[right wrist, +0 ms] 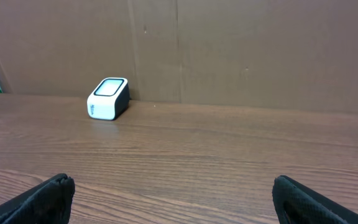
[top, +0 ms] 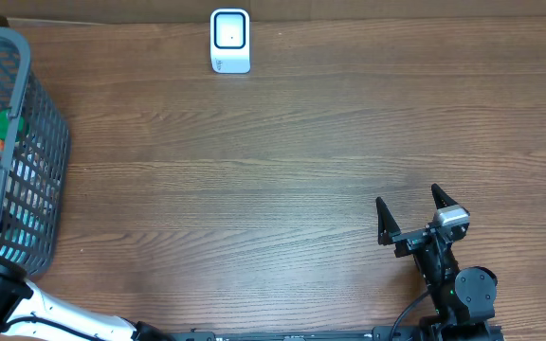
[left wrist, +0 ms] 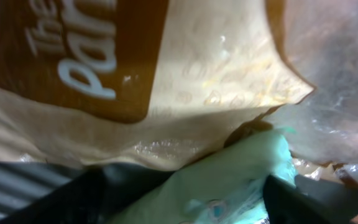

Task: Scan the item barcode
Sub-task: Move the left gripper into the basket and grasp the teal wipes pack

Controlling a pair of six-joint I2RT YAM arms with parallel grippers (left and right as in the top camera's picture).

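Observation:
In the left wrist view my left gripper (left wrist: 197, 202) is deep among the packets in the basket (top: 45, 152). A pale green packet (left wrist: 241, 177) lies between its dark fingers (left wrist: 114, 193) and fills the gap; the jaws stand wide, and a firm grip does not show. A tan and brown bag with white lettering (left wrist: 166, 74) lies just above it. No barcode shows. The white scanner (top: 230, 41) stands at the table's far edge, also visible in the right wrist view as the scanner (right wrist: 109, 98). My right gripper (top: 413, 220) rests open and empty near the front right.
The grey mesh basket stands at the left edge with several packets and a green-capped item (top: 8, 124) inside. Crinkled clear plastic (left wrist: 340, 74) lies to the right of the tan bag. A cardboard wall (right wrist: 241, 50) backs the table behind the scanner.

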